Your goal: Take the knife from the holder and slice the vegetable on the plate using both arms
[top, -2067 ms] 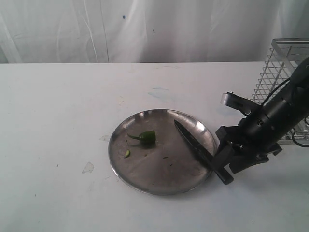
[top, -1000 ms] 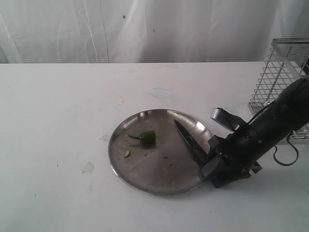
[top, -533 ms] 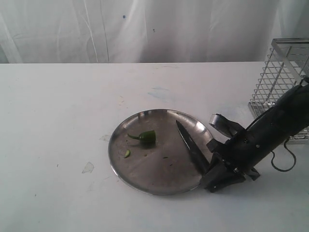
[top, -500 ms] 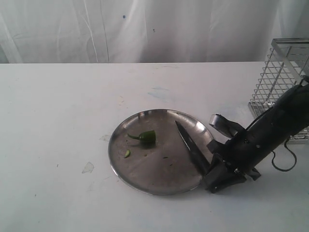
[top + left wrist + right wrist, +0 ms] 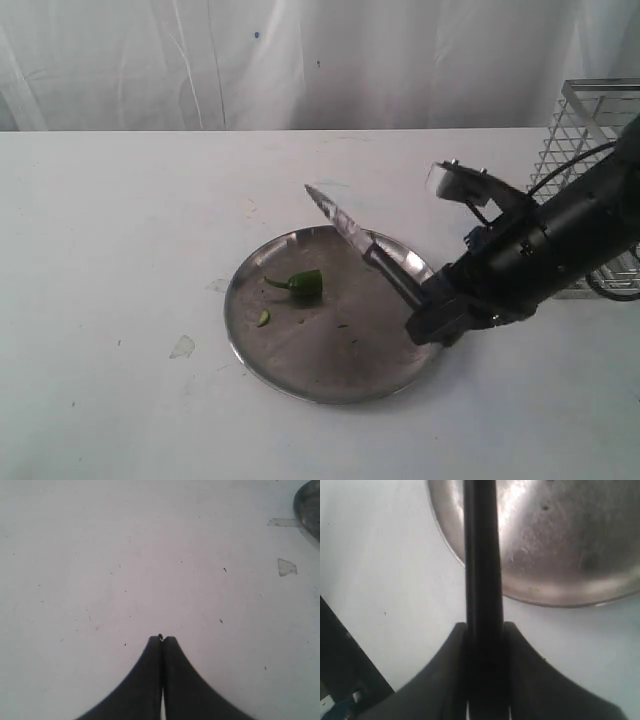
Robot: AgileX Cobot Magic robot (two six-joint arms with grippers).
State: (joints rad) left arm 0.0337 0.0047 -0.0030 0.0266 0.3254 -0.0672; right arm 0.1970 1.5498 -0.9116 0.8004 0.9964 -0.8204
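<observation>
My right gripper (image 5: pixel 432 318) is shut on the black handle of the knife (image 5: pixel 358 243). The knife is lifted off the steel plate (image 5: pixel 330 375), its pointed blade slanting up toward the far left above the plate's far rim. In the right wrist view the knife (image 5: pixel 482 555) runs straight out from between the fingers of my right gripper (image 5: pixel 485 627), over the plate (image 5: pixel 560 585). The vegetable (image 5: pixel 302 284), a dark green pepper piece with a curved stem, lies on the plate's left half. The left gripper (image 5: pixel 162 639) is shut and empty above bare white table. The holder (image 5: pixel 588 150) stands at the far right.
A small green slice (image 5: pixel 264 317) lies on the plate near the pepper. A clear scrap (image 5: pixel 182 347) lies on the table left of the plate. The plate's edge (image 5: pixel 307 505) shows at a corner of the left wrist view. A white curtain hangs behind the table.
The right gripper closed on the knife handle at the plate's right edge and lifted it. The blade, flat on the plate before, now points up and to the far left.
</observation>
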